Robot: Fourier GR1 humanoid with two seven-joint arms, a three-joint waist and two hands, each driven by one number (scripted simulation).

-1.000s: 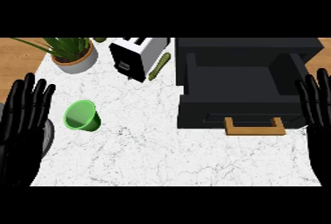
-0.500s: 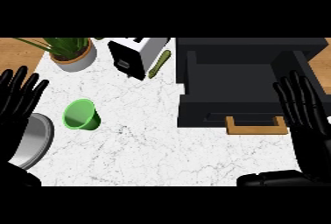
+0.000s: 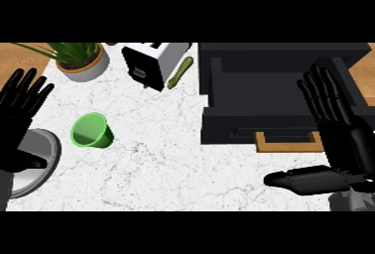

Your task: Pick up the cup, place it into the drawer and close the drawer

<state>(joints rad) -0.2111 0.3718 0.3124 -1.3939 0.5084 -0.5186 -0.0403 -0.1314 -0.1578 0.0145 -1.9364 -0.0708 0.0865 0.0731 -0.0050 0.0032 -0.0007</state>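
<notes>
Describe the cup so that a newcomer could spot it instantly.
Start from the white marble counter and look at its left half, below the potted plant. The cup stands there upright, left of the black drawer unit. It is the only bright green thing on the open marble.

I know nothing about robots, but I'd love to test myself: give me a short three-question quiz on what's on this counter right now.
1. True or false: the green cup lies on its side on the white counter.
2. What sits nearest the potted plant? A) the toaster B) the drawer's wooden handle C) the right hand
3. Fill in: the left hand holds ____.

Key
1. False; its open mouth faces up, and neither hand touches it.
2. A.
3. Nothing; its fingers are straight, like the right hand's, which is over the black drawer.
</notes>
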